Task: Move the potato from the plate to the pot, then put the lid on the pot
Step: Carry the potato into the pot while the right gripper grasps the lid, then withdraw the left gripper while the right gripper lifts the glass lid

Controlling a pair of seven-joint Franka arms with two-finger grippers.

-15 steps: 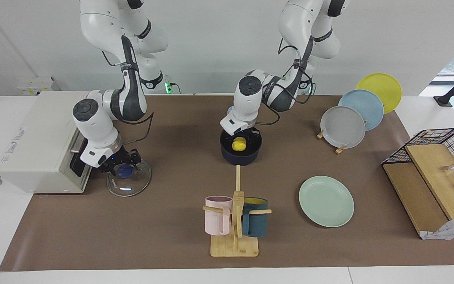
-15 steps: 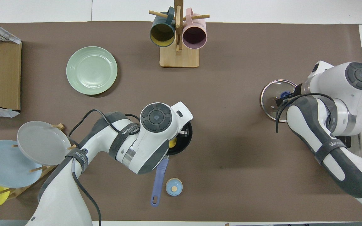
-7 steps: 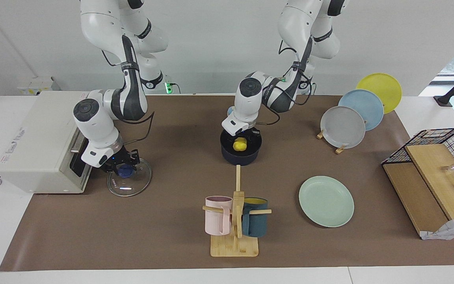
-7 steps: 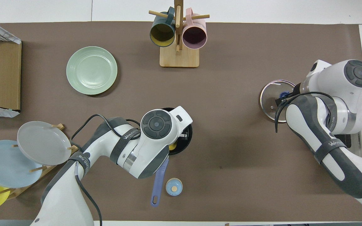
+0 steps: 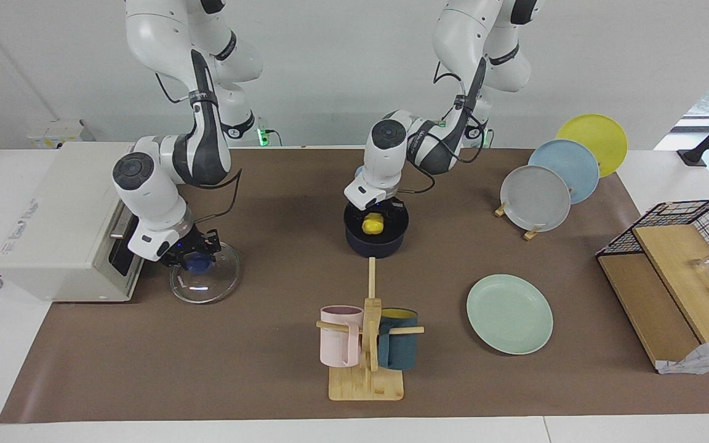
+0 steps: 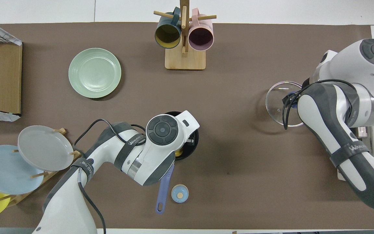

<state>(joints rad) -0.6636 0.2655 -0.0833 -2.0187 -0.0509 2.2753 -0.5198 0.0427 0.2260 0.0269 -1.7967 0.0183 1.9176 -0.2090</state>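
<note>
The yellow potato (image 5: pixel 372 226) lies inside the dark navy pot (image 5: pixel 376 245). My left gripper (image 5: pixel 380 213) hangs just above the potato, over the pot's mouth, with its fingers apart and empty. In the overhead view my left arm hides most of the pot (image 6: pixel 193 145); its blue handle (image 6: pixel 164 187) points toward the robots. My right gripper (image 5: pixel 197 261) is shut on the blue knob of the glass lid (image 5: pixel 207 282) and holds the lid slightly raised and tilted beside the white box. The mint-green plate (image 5: pixel 509 314) lies bare, farther from the robots than the pot.
A white box (image 5: pixel 59 215) stands close to the lid at the right arm's end. A wooden mug rack (image 5: pixel 367 344) with a pink and a teal mug stands farther out than the pot. A small blue bell (image 6: pixel 180 193) sits beside the pot handle. Upright plates (image 5: pixel 536 197) stand at the left arm's end.
My right gripper has lifted the lid off the table by its knob and shifted it a little toward the table's middle. My left gripper still hangs just above the potato, which stays in the pot.
</note>
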